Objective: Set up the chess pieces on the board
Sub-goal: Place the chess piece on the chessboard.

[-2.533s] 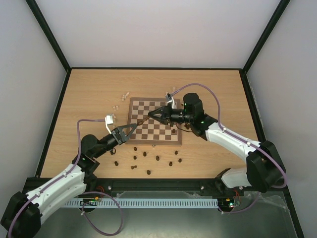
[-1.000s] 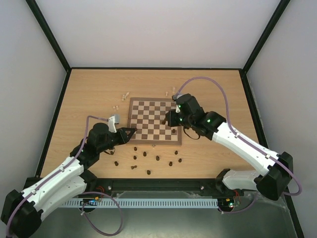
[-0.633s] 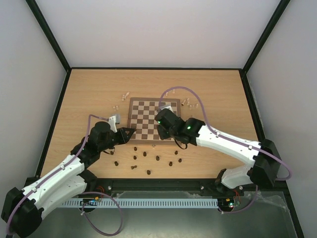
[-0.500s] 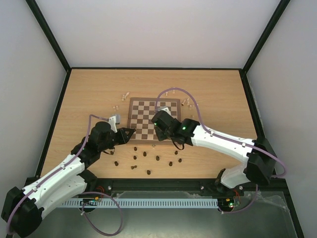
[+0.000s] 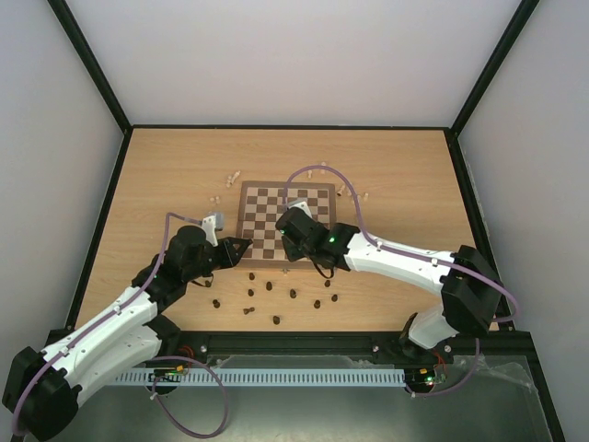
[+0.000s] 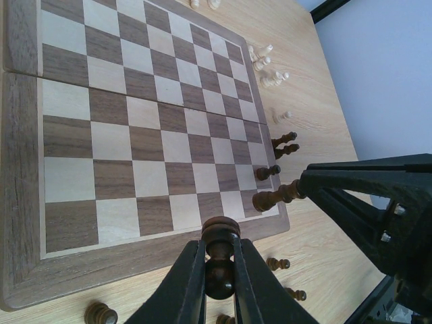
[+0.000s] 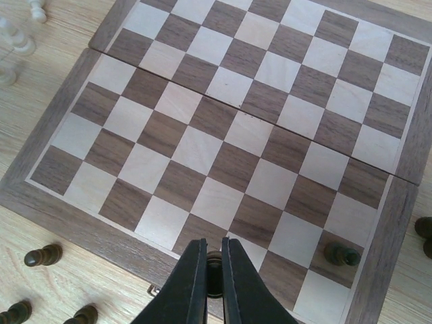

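Note:
The board (image 5: 262, 204) lies mid-table; it also shows in the left wrist view (image 6: 135, 145) and the right wrist view (image 7: 223, 135). My left gripper (image 5: 245, 244) is shut on a dark brown pawn (image 6: 220, 270), held just off the board's near left edge (image 6: 219, 246). My right gripper (image 5: 293, 254) is shut on a dark piece (image 7: 214, 275), held over the board's near edge (image 7: 214, 244). That piece (image 6: 273, 198) shows in the left wrist view. One dark piece (image 7: 341, 254) stands on a near right square. Several dark pieces (image 5: 268, 285) lie in front of the board.
Pale cream pieces lie off the board's far left corner (image 5: 232, 175) and far right corner (image 5: 350, 191). Two dark pieces (image 6: 285, 144) lie by the board's right side. The black frame rail (image 5: 294, 343) runs along the near table edge.
My right arm has swung from the board's right side leftward to its near edge, carrying the dark piece. My left arm has barely moved and still holds its pawn.

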You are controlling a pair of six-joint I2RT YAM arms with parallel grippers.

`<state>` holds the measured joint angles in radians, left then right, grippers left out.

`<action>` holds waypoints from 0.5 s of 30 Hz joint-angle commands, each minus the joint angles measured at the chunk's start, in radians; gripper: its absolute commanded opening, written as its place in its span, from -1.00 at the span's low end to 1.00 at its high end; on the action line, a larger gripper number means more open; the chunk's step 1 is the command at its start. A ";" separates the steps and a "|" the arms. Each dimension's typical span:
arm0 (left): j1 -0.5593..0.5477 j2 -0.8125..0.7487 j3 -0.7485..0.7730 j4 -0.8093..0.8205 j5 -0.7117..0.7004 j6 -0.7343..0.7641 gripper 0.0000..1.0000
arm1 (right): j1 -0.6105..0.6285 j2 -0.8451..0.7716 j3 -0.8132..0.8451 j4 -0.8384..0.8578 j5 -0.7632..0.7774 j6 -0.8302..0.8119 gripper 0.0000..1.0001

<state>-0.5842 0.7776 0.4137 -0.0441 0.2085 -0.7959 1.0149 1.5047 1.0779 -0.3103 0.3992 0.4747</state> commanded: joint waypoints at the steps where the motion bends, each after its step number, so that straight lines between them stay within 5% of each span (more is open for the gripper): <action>1: -0.003 -0.003 -0.001 0.006 0.000 0.005 -0.93 | 0.007 0.005 -0.037 0.044 0.030 0.005 -0.92; 15: -0.003 -0.003 -0.012 0.016 0.003 -0.002 -0.93 | 0.008 0.005 -0.104 0.146 0.006 0.013 -0.93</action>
<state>-0.5842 0.7776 0.4118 -0.0433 0.2085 -0.7963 1.0149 1.5055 1.0004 -0.1978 0.4000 0.4786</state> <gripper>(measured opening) 0.110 0.039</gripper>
